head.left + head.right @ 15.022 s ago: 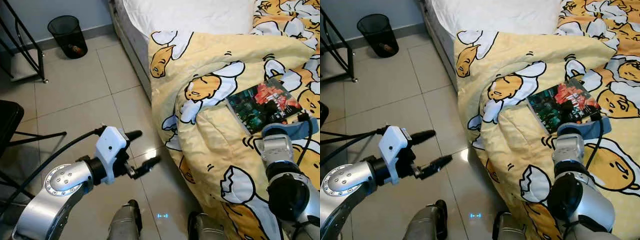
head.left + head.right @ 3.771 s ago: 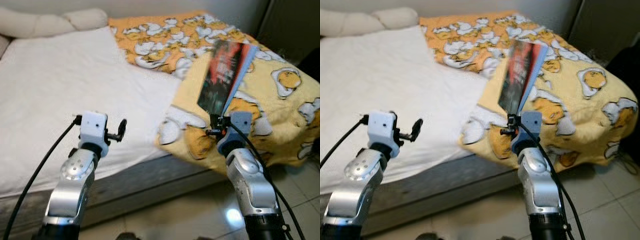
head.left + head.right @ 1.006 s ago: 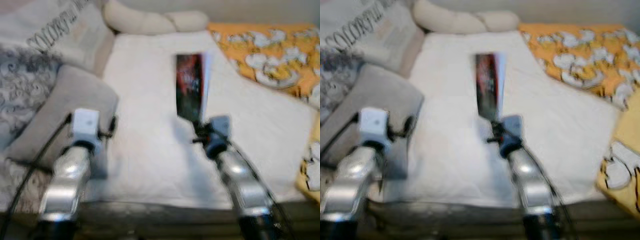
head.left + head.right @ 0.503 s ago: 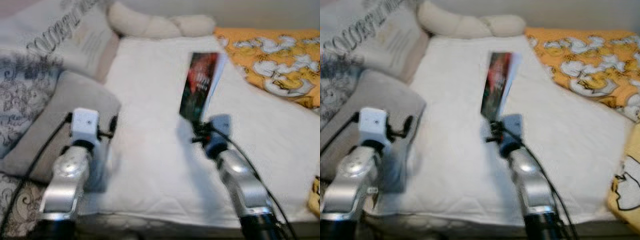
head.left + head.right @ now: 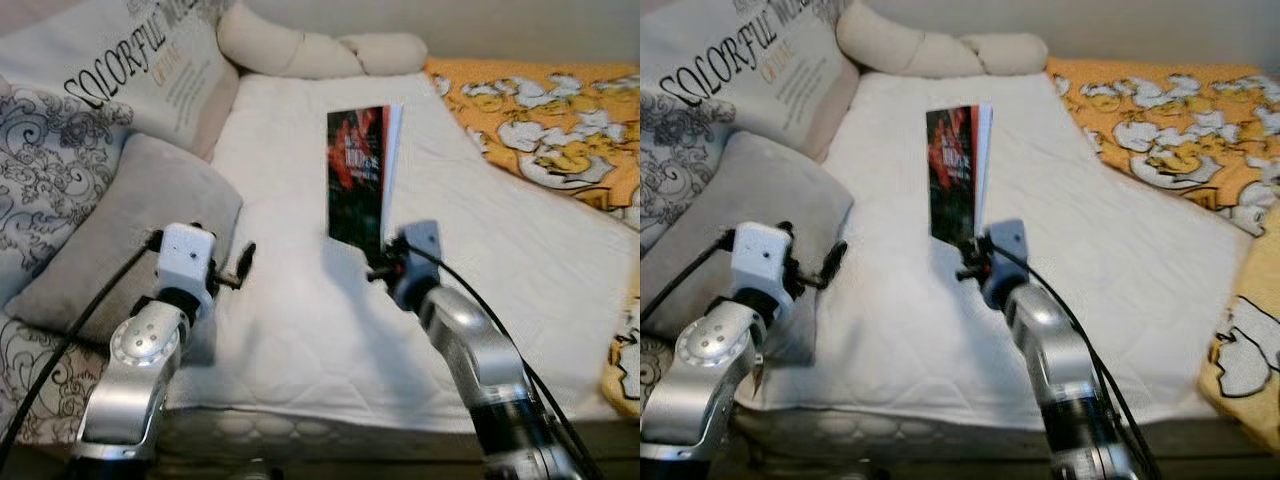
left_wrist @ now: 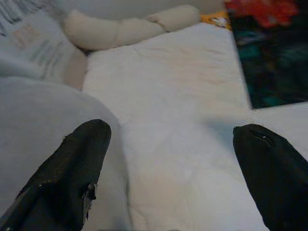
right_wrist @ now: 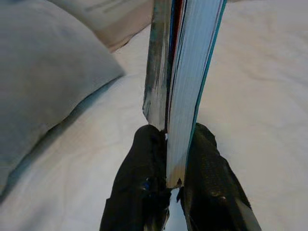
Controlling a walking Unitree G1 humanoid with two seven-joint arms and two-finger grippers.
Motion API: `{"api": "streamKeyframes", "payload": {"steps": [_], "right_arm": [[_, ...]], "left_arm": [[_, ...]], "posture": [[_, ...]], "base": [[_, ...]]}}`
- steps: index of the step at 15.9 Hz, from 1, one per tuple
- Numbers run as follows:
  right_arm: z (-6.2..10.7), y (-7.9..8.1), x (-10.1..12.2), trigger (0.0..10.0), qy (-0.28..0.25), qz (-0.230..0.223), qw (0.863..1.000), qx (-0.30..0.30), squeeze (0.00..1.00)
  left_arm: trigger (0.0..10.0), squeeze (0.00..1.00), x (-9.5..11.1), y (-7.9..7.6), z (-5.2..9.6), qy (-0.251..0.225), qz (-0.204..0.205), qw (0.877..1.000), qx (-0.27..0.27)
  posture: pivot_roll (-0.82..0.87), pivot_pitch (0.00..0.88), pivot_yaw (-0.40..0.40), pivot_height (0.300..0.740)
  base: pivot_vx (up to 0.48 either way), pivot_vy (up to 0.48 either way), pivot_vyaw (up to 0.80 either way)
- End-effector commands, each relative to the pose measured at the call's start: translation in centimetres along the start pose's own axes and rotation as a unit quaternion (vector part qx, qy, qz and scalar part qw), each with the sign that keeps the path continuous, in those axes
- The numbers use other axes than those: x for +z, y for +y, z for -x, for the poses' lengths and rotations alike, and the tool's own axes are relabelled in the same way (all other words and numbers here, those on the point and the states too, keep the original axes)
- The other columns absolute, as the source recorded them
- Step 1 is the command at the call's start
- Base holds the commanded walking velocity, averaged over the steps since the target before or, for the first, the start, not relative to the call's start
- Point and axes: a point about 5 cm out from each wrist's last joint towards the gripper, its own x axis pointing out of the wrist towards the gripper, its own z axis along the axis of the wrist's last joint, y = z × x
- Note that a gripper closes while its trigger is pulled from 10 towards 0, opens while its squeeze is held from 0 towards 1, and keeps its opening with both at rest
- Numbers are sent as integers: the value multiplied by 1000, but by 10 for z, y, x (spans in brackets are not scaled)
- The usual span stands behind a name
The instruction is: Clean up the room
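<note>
My right gripper (image 5: 378,262) is shut on the lower edge of a book (image 5: 359,173) with a dark red-and-teal cover, and holds it upright above the white bed sheet (image 5: 300,300). In the right wrist view the two black fingers (image 7: 144,192) pinch the book (image 7: 185,72) by its cover and pages. The left gripper (image 5: 240,268) hovers open over the sheet beside a grey pillow (image 5: 130,230), with nothing between its fingers (image 6: 72,168). The book's cover (image 6: 269,48) also appears in the left wrist view.
A large printed cushion (image 5: 100,80) and a patterned pillow (image 5: 40,200) lie at the left of the bed. A cream knotted bolster (image 5: 320,50) rests at the head. A yellow cartoon-print duvet (image 5: 540,130) covers the right side.
The camera has steadied and the picture is sharp. The book now stands straighter and sits a little further left in view; the left gripper stays beside the grey pillow.
</note>
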Motion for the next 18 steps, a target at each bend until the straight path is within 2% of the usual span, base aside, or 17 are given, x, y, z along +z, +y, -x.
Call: {"api": "streamKeyframes", "payload": {"steps": [1, 3, 5, 7, 10, 14, 18], "right_arm": [[-7, 1, 3, 10000, 6, -18, 1000, 24, 0], [-19, 6, 3, 10000, 26, -43, 997, 65, 0], [-35, 9, -3, 10000, 74, -75, 988, 113, 0], [-43, 13, -10, 10000, 113, -108, 976, 150, 0], [-46, 13, -13, 10000, 133, -133, 970, 154, 0], [-48, 15, -21, 10000, 166, -167, 959, 156, 0], [-42, 10, -41, 10000, 205, -156, 959, 120, 0]], "left_arm": [[10000, 0, 2, -2, 2, 7, -17, 1000, -19], [10000, 0, 1, -3, 6, 19, -28, 999, -39], [10000, 0, -1, -1, 16, 37, -37, 996, -68], [10000, 0, 0, 1, 29, 53, -37, 993, -96], [10000, 0, -1, 3, 44, 72, -49, 989, -122], [10000, 0, 2, 1, 74, 111, -53, 979, -161], [10000, 0, 5, -7, 89, 133, -47, 967, -214]], "posture": [[49, 0, -15, 740], [66, 0, -24, 740], [85, 0, -29, 740], [118, 0, -43, 740], [155, 17, -54, 740], [218, 180, -56, 740], [244, 246, -40, 740]], "base": [[0, 0, 0], [0, 0, 0], [0, 0, 0], [0, 0, 0], [0, 0, 0], [0, 0, 0], [0, 0, 0]]}}
